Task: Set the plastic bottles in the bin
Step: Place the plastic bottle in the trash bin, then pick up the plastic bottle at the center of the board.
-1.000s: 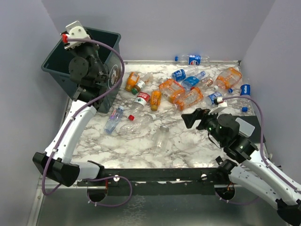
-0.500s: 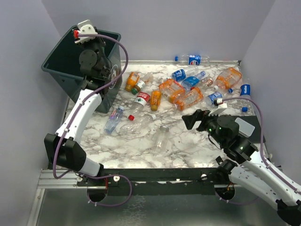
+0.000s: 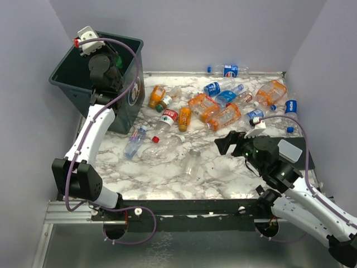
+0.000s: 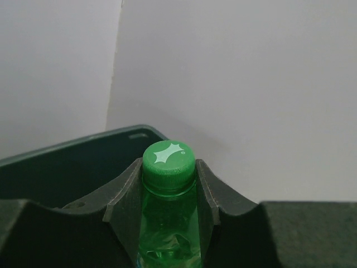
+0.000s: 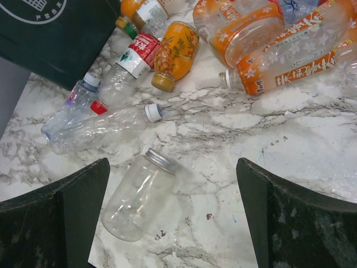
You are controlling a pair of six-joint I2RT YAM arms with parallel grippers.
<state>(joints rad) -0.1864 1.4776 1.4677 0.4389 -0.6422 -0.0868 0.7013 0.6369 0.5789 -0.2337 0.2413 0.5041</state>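
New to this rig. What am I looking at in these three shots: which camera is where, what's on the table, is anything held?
These are two robot arms bolted at the near edge of a marble table, each ending in a two-finger gripper. The wide picture comes from a fixed camera above and behind the arms. The other two come from cameras on the wrists, each looking out between that arm's own fingers.

A scatter of plastic bottles lies on the table: orange-tinted ones and clear ones with blue or red labels. There is also a clear jar with a metal lid. A dark bin sits at the far left.

The left gripper is shut on a green bottle, held above the bin's opening. The right gripper is open and empty, above the jar.
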